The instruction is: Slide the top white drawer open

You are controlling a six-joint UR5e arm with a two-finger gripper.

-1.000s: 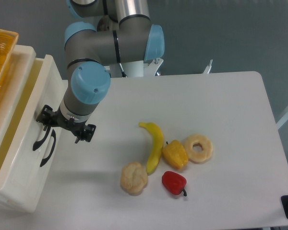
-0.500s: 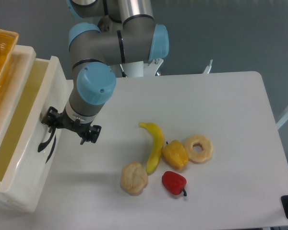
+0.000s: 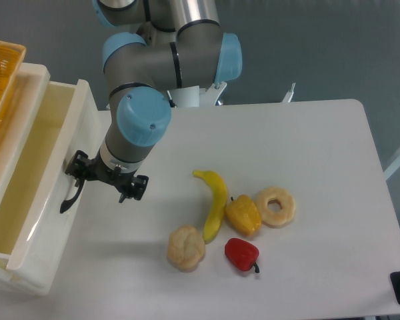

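One drawer [image 3: 27, 200], the top white one, juts well out of the cabinet at the left edge, its pale hollow open to view. Its black handle [image 3: 69, 195] curves down the front, and the gripper [image 3: 105, 180] sits right at that handle; the jaws are open, not clamped on it. Judging by this, the pull is still under way. Next would be a further draw to the right, then moving clear of the handle. Further right lie a banana [image 3: 215, 202], a yellow pepper [image 3: 243, 215] and a red pepper [image 3: 241, 254], untouched.
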